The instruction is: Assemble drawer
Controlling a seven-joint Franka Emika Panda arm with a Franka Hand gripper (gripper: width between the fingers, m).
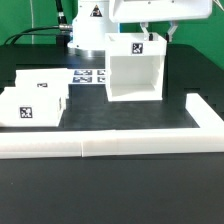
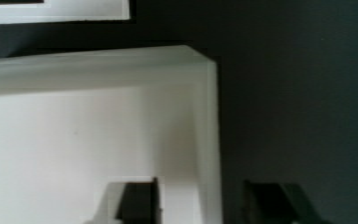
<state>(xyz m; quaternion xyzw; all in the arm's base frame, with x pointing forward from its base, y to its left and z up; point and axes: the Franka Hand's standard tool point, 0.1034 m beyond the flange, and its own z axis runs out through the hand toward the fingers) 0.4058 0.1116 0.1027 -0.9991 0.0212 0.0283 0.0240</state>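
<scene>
The drawer housing (image 1: 134, 68) is a tall white box with a tag on top, standing at the middle back with its open side toward the camera. Two white trays with tags lie at the exterior view's left, one behind (image 1: 42, 84) and one in front (image 1: 30, 108). My gripper (image 1: 158, 35) hangs over the housing's wall on the exterior view's right. In the wrist view my gripper (image 2: 202, 205) straddles that wall (image 2: 190, 120), with one dark finger (image 2: 137, 202) on each side, both a small gap away. The jaws are open.
The marker board (image 1: 90, 77) lies flat between the trays and the housing. A long low white border wall (image 1: 120, 146) runs along the front and turns back at the exterior view's right (image 1: 205, 115). The robot base (image 1: 88, 25) stands behind.
</scene>
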